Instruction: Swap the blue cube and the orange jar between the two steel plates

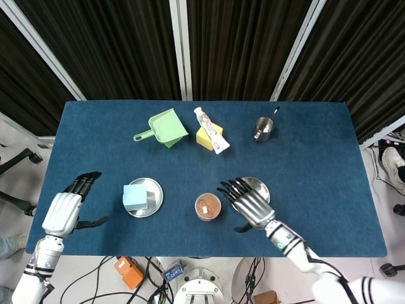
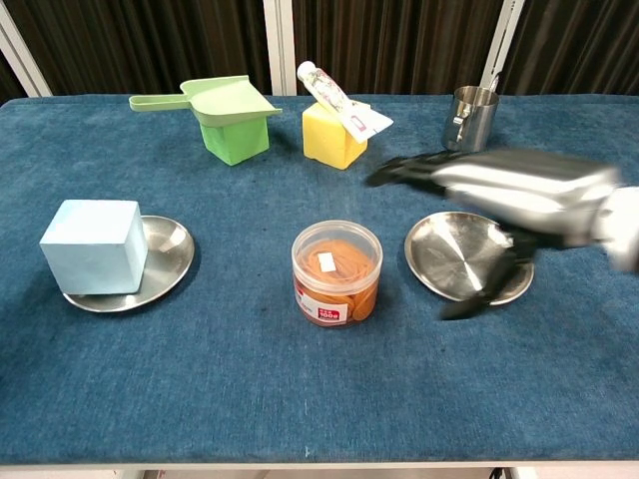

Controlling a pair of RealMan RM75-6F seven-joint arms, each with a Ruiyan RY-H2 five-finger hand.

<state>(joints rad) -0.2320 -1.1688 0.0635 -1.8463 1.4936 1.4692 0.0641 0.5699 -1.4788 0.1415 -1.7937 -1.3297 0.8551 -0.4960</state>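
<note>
The blue cube (image 1: pixel 135 197) (image 2: pixel 91 245) sits on the left steel plate (image 1: pixel 152 204) (image 2: pixel 168 261), overhanging its left rim. The orange jar (image 1: pixel 207 206) (image 2: pixel 336 271) stands on the cloth between the two plates. My right hand (image 1: pixel 249 204) (image 2: pixel 504 196) hovers open over the right steel plate (image 1: pixel 260 184) (image 2: pixel 454 261), just right of the jar and not touching it. My left hand (image 1: pixel 64 209) is open at the table's left edge, well clear of the cube; the chest view does not show it.
At the back stand a green dustpan (image 1: pixel 163 128) (image 2: pixel 215 99) on a green block, a tube (image 1: pixel 209 129) (image 2: pixel 339 100) lying on a yellow block, and a steel cup (image 1: pixel 263 128) (image 2: pixel 470 119).
</note>
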